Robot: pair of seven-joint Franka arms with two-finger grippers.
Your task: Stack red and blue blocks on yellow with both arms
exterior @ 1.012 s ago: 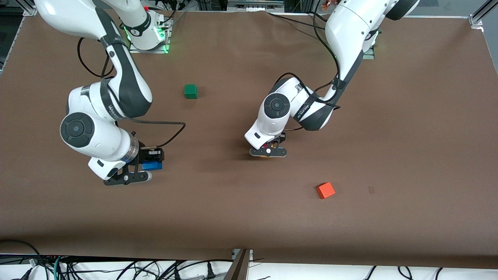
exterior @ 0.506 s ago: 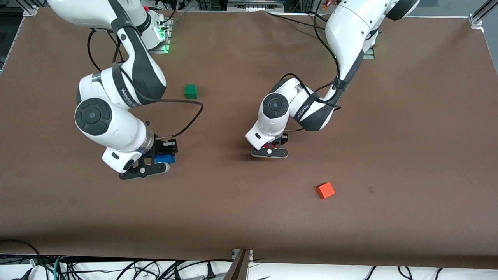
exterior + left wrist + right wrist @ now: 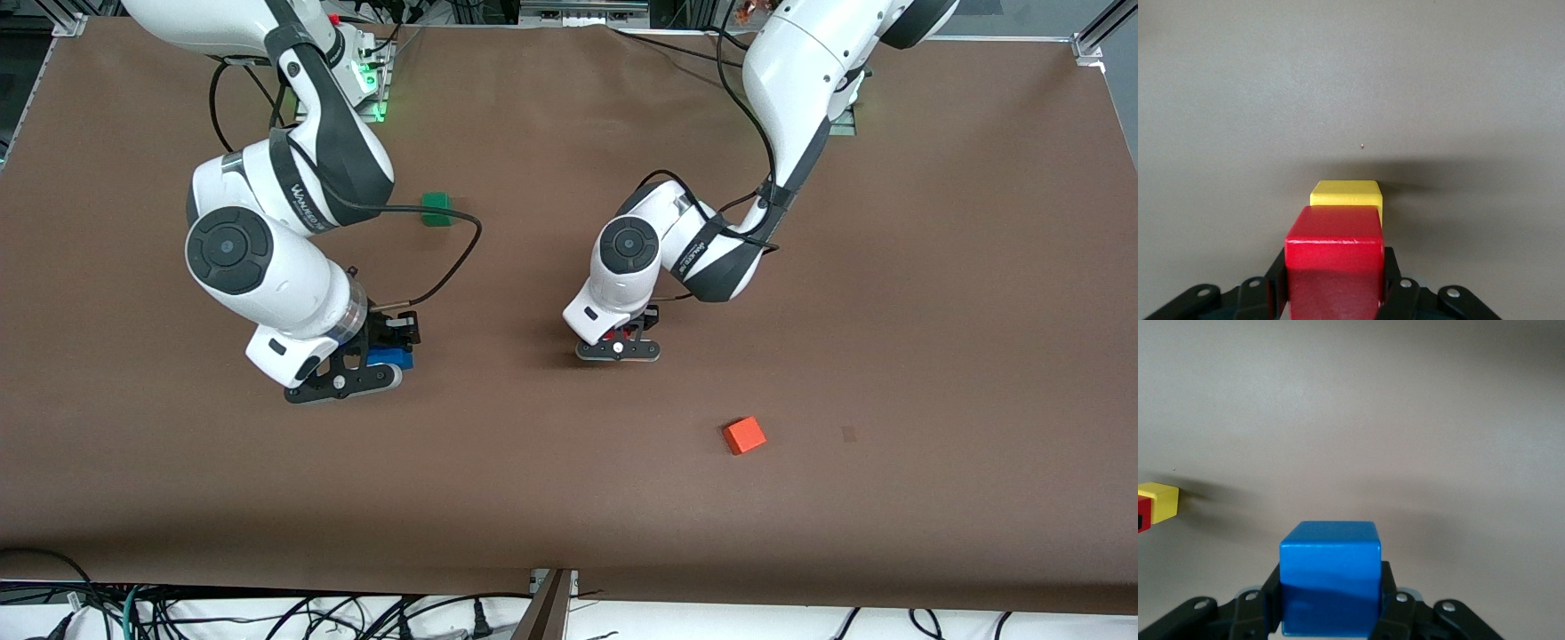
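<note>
Right gripper (image 3: 380, 365) clamped on the blue cube (image 3: 392, 357), shifted from lower left toward the frame's middle over the last second, closing on the stack spot. Left gripper (image 3: 620, 342) pinching the red cube (image 3: 1335, 257) just over the yellow cube (image 3: 1346, 195) at center frame, barely moved, so probably mid-placement with blue next. No containers anywhere, just a green cube (image 3: 436, 207) and an orange cube (image 3: 744, 436) sitting loose besides the yellow one.

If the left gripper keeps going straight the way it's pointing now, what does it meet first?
Most likely the yellow cube: the left gripper, shut on the red cube, points down at it, so the red cube would probably touch first. The gap is unclear.
</note>
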